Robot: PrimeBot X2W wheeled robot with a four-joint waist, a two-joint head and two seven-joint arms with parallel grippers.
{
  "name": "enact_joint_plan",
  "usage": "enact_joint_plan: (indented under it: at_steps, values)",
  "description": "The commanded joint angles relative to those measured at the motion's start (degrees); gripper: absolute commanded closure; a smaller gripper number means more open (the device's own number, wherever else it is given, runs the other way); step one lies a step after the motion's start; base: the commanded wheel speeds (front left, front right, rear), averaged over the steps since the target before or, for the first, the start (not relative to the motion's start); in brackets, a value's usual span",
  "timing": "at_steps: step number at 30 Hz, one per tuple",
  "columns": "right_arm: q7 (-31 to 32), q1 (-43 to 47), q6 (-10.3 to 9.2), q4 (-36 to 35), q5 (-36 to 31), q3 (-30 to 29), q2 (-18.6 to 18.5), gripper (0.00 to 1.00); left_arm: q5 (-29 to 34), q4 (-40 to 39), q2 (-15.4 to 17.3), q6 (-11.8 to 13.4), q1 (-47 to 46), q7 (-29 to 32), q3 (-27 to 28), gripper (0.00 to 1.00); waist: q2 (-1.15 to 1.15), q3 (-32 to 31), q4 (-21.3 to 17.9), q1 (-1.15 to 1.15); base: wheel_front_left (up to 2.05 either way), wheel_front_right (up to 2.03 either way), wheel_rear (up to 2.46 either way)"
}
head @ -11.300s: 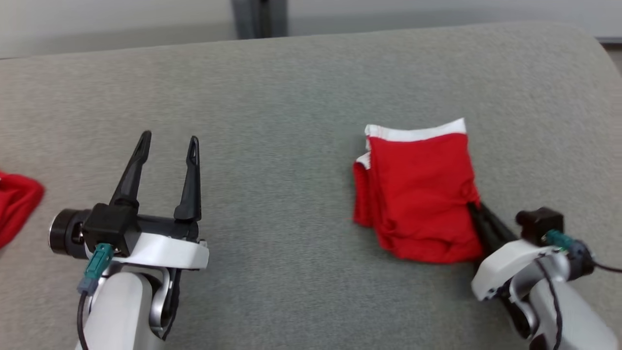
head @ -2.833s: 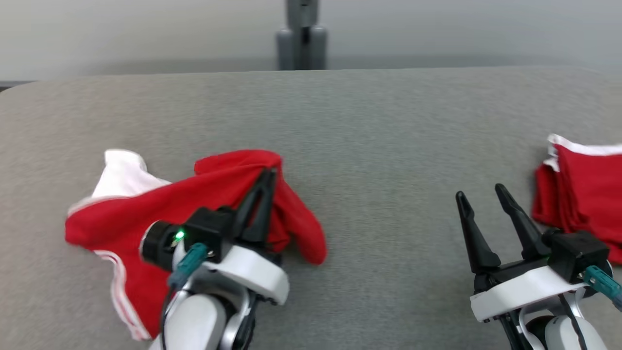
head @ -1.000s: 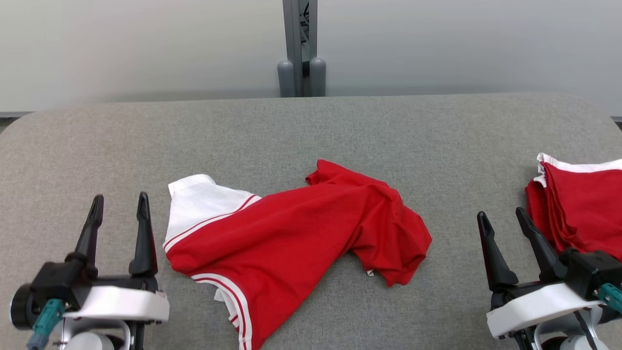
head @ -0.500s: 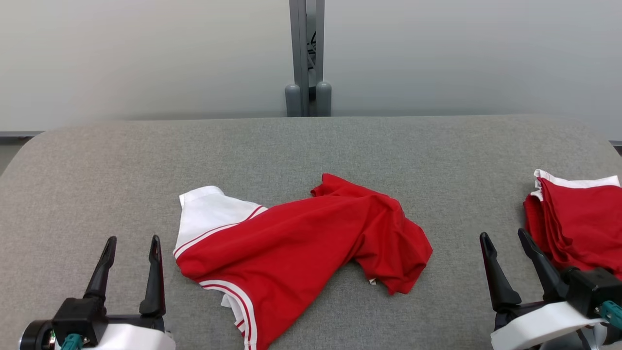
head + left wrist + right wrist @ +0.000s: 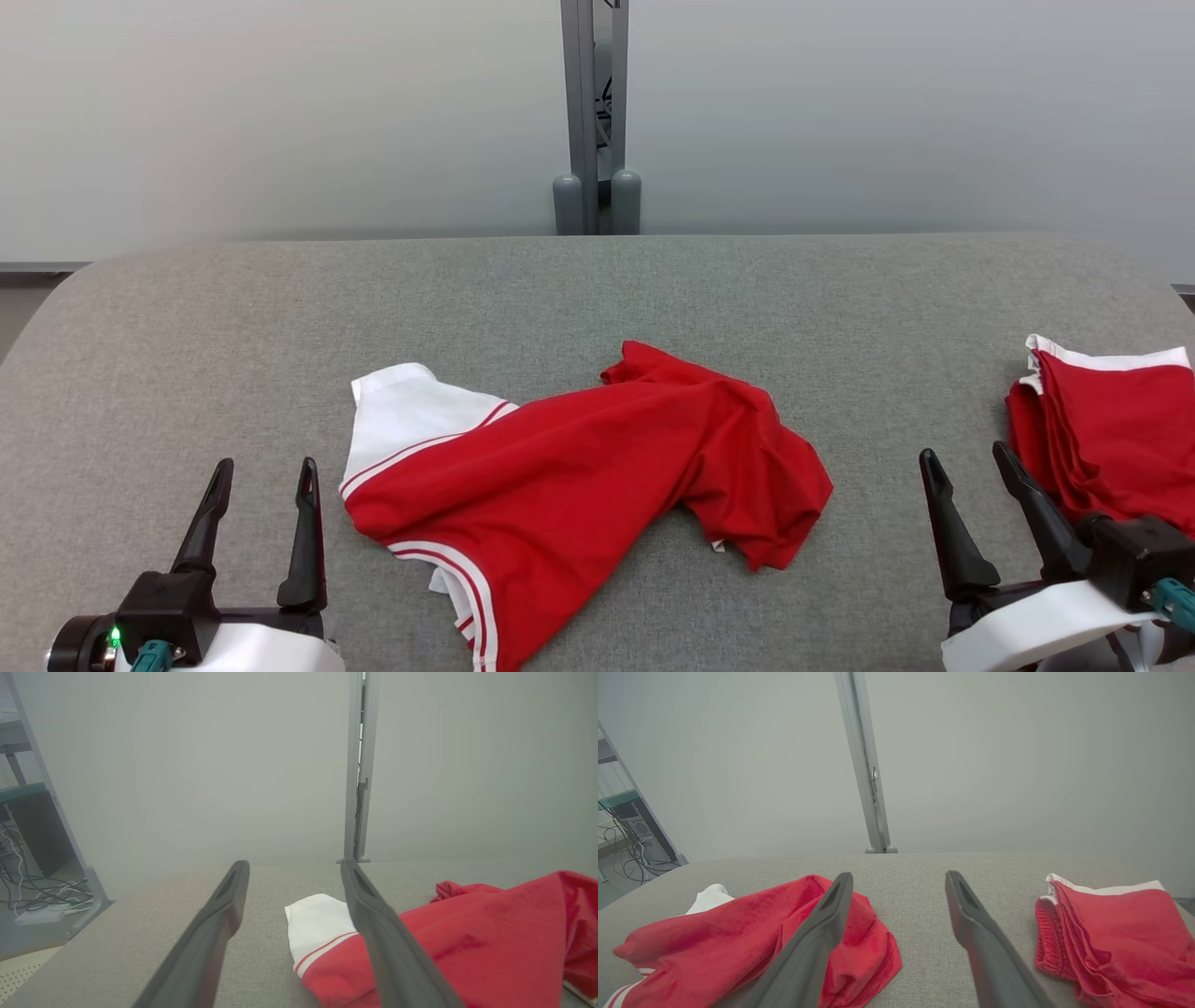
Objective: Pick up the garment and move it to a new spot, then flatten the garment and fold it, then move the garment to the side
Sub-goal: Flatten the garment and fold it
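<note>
**Garment set down mid-table, both claws free**

A pale wall and a grey post (image 5: 595,103) stood behind the grey padded table (image 5: 187,327). Seconds before, my left claw (image 5: 265,464) had been pinched shut on the red garment (image 5: 579,485). By this moment I had let go and drawn that arm back to the near left edge. The garment lay in the middle of the table, rumpled, with its white sleeve toward the left and a bunched red lobe toward the right. I judged the move to a new spot done and the flattening next. My left claw was spread wide and held nothing, near the white sleeve but not touching it. My right claw (image 5: 963,451) was spread as wide and empty at the near right, just beside a folded pile (image 5: 1111,439) of red cloth and well apart from the rumpled garment.
</note>
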Motion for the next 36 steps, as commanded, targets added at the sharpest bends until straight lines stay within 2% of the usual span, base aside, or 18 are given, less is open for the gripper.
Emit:
enact_joint_plan:
  at_steps: [1, 11, 15, 21, 26, 30, 35, 36]
  values:
    - [-0.24, 0.42, 0.01, -0.05, 0.09, 0.01, -0.29, 0.00, 0.12, -0.07, 0.31, 0.13, -0.72, 0.16, 0.06, 0.00, 0.00, -0.04, -0.01, 0.00, 0.00, 0.00, 0.00]
    - [-0.17, 0.21, 0.01, -0.11, -0.26, -0.25, -0.28, 0.00, 0.77, -0.12, 0.66, 0.55, -1.15, 1.78, -1.28, 0.00, 0.00, -0.22, 0.19, 0.00, 0.00, 0.00, 0.00]
    - [0.27, 0.01, 0.01, -0.71, -0.52, -0.07, -0.28, 0.00, 1.18, 0.41, 0.31, -1.74, -1.48, 7.07, -5.61, 0.00, 0.00, 0.42, 0.00, 0.00, 0.00, 0.00, 0.00]
    - [0.69, -1.32, 0.01, -1.28, -0.78, 0.40, -0.28, 0.00, -0.01, 4.53, -0.98, -7.33, -2.86, 13.31, -12.34, 0.00, 0.00, 2.99, -1.47, 0.00, 0.00, 0.00, 0.00]
    - [0.43, -2.22, 0.01, -1.59, -0.39, 0.17, -0.28, 0.00, 1.72, 8.91, -1.40, -11.12, -4.39, 17.22, -17.90, 0.00, 0.00, 5.27, -3.02, 0.00, 0.00, 0.00, 0.00]
    - [0.00, -2.91, 0.01, -1.39, 0.18, 0.31, -0.28, 0.00, 3.19, 12.90, -1.50, -12.10, -6.05, 20.24, -20.56, 0.00, 0.00, 6.87, -4.20, 0.00, 0.00, 0.00, 0.00]
    - [-0.77, -3.77, 0.01, -0.66, 0.73, 0.46, -0.28, 0.00, 3.97, 18.14, -1.13, -11.32, -7.51, 23.94, -21.51, 0.00, 0.00, 8.00, -5.31, 0.00, 0.00, 0.00, 0.00]
    - [-0.89, -3.77, 0.01, -0.56, 0.78, 0.40, -0.28, 0.00, 4.29, 18.70, -0.97, -11.23, -7.82, 24.43, -21.76, 0.04, 0.00, 8.19, -5.40, 0.00, 0.00, 0.00, 0.00]
